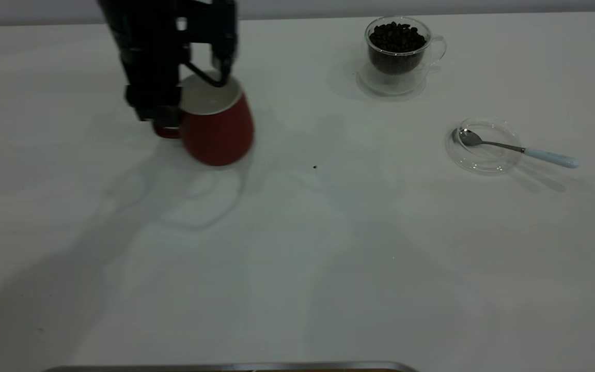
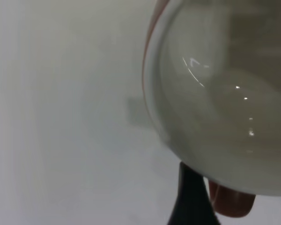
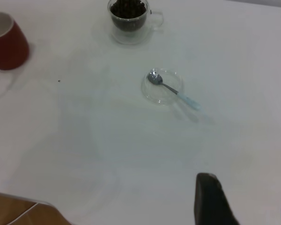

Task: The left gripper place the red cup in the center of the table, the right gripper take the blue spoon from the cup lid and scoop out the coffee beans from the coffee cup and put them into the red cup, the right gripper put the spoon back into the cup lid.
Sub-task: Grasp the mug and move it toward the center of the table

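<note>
The left gripper [image 1: 166, 121], fingers open at the handle, carries the tilted red cup [image 1: 215, 124] at ten o'clock on the tabletop [image 1: 297, 258]; it should level it, then lower gently at centre. The right gripper [image 3: 243, 201] waits, fingers part open.

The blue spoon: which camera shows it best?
The exterior view: the blue spoon lies unobstructed, bowl in the cup lid, handle reaching out over the rim. The right wrist view shows it smaller, farther off. The left wrist view shows none of it.
</note>
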### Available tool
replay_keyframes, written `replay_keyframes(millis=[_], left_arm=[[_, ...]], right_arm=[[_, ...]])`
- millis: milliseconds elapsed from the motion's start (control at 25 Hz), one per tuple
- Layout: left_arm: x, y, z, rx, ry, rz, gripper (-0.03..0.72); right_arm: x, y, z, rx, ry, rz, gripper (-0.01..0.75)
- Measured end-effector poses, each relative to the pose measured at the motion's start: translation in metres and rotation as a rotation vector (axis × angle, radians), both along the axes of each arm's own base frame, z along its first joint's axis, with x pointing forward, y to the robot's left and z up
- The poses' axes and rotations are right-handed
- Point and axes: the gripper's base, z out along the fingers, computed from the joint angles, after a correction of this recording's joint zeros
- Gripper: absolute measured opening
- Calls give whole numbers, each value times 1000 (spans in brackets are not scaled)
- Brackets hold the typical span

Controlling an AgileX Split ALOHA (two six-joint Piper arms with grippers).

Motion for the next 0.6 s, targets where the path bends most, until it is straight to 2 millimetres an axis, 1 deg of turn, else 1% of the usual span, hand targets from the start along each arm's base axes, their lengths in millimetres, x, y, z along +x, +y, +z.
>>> replay_keyframes(millis=[120,240,440,520,600], left_arm=[[-4,-17,0,-31,-27,-7,579],[-7,-28,-1,-58,-45,5,579],[-9,-30,2,-71,-40,61,579],[-10,-29,9,-62,-33,76,579],[-12,-27,23,-55,-33,87,579]], right_arm=[[0,0,0,0,0,0,405],[0,0,0,0,0,0,405],[0,0,0,0,0,0,405],[0,0,0,0,0,0,405],[0,0,0,0,0,0,405]])
